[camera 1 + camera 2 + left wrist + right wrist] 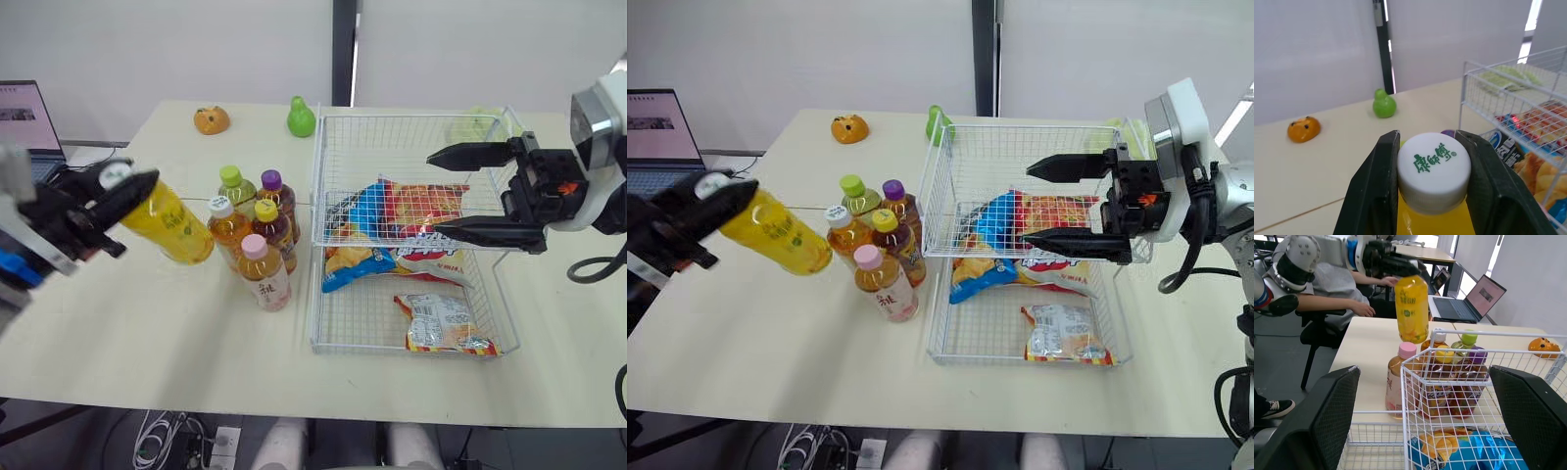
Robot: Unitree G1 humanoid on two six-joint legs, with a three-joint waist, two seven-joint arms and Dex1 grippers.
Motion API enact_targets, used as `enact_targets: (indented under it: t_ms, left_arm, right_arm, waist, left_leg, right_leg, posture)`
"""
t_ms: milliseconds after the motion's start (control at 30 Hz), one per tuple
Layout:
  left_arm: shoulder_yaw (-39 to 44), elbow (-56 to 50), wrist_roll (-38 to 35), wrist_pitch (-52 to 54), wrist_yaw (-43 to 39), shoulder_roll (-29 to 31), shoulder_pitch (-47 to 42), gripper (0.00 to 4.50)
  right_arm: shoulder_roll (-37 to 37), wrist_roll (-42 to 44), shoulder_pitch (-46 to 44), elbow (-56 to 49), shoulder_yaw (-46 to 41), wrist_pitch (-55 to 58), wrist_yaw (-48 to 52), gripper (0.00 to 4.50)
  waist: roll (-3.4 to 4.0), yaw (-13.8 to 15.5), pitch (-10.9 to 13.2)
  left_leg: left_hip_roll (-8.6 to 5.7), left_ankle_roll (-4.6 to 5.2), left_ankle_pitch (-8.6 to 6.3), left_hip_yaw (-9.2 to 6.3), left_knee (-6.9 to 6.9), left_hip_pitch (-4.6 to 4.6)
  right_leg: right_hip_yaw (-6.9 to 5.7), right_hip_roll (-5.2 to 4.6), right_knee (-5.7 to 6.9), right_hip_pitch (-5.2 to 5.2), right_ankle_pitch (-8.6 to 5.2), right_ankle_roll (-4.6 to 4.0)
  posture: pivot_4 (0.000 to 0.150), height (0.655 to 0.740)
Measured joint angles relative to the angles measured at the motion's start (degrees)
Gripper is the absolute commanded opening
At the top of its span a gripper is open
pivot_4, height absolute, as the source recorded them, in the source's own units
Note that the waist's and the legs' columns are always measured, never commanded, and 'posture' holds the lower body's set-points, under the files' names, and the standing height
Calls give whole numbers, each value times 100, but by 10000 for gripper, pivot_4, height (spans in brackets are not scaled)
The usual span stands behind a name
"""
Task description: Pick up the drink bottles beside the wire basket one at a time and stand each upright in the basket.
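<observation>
Lifted by its cap (1434, 164): yellow bottle (178, 227), not yet in the wire basket (411, 121)
The left gripper (145, 184) pinches the white cap between its fingers; the yellow bottle's body hangs tilted beyond the fingertips, clear of the table (118, 333), near the five standing bottles (257, 235). The right gripper (436, 192) has its fingers spread wide, the wire basket just ahead between them. With only the cap gripped, the body may swing or slip, snag the rim, or topple on the snack bags (421, 211)

table (118, 333) cream | on it: wire basket (392, 147), five upright bottles (257, 230), orange toy (212, 120), green pear (301, 118)
</observation>
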Motion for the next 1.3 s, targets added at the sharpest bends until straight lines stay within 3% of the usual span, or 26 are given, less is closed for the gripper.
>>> enact_targets:
  t_ms: [67,167,300,367,433,600,900,1067,1300]
  left_arm:
    - [-54,676,-500,347,-351,769,-539,13652]
    - [-266,1445,-800,490,-719,1456,-1322,13651]
    - [-1966,2473,-791,486,-1255,1667,-3526,13652]
    - [-3031,3108,-259,505,-1541,1107,-5239,13651]
    - [-3697,3716,284,483,-1835,521,-6399,13651]
    - [-4980,5224,1847,-30,-3004,-810,-8033,13651]
    - [-5566,7443,3695,-1702,-4232,-3010,-8906,13651]
    - [-5514,8493,4421,-2962,-4279,-4166,-9074,13651]
    - [-5323,9648,5142,-4056,-3787,-5289,-9081,13651]
  right_arm:
    - [-32,-24,-12,5,-4,4,19,45000]
    - [-76,-45,-12,0,-59,27,-18,45000]
    - [-252,-52,85,-61,-331,70,-144,45000]
    - [-397,-38,296,-179,-568,151,-247,45000]
    - [-451,31,419,-291,-732,250,-350,45000]
    - [-515,314,785,-686,-1181,500,-751,45000]
    - [-745,501,1399,-1206,-2029,798,-1554,45000]
    - [-811,716,1920,-1608,-2721,1126,-2077,45000]
    - [-816,1152,2322,-2012,-3314,1357,-2653,45000]
  waist:
    - [-8,-13,6]
    - [-5,-43,8]
    - [-7,-14,12]
    - [-15,36,14]
    - [-23,46,17]
    - [-23,-40,18]
    - [-30,-191,28]
    - [-34,-144,31]
    - [-33,-154,33]
  left_leg:
    - [3,-1,0,2,-2,-8]
    - [2,-1,0,13,-6,-8]
    - [7,-9,6,5,0,-20]
    - [7,-15,9,-1,9,-22]
    - [4,-18,13,-1,13,-24]
    - [3,-21,16,15,10,-34]
    - [4,-22,18,21,15,-56]
    - [-5,-14,16,21,36,-67]
    - [-7,5,5,18,79,-79]
  right_leg:
    - [5,7,15,-18,0,-1]
    - [16,7,27,-32,0,-2]
    - [10,20,31,-38,2,-4]
    - [2,27,29,-30,11,0]
    - [7,27,31,-27,16,4]
    - [23,23,34,-48,20,8]
    - [20,17,30,-62,18,11]
    - [13,7,36,-61,18,14]
    - [11,8,49,-59,24,25]
  posture:
    - [1500,7400]
    - [1500,7400]
    - [1500,7400]
    - [1500,7400]
    - [1500,7400]
    - [1500,7400]
    - [1500,7400]
    - [1500,7400]
    - [1500,7400]
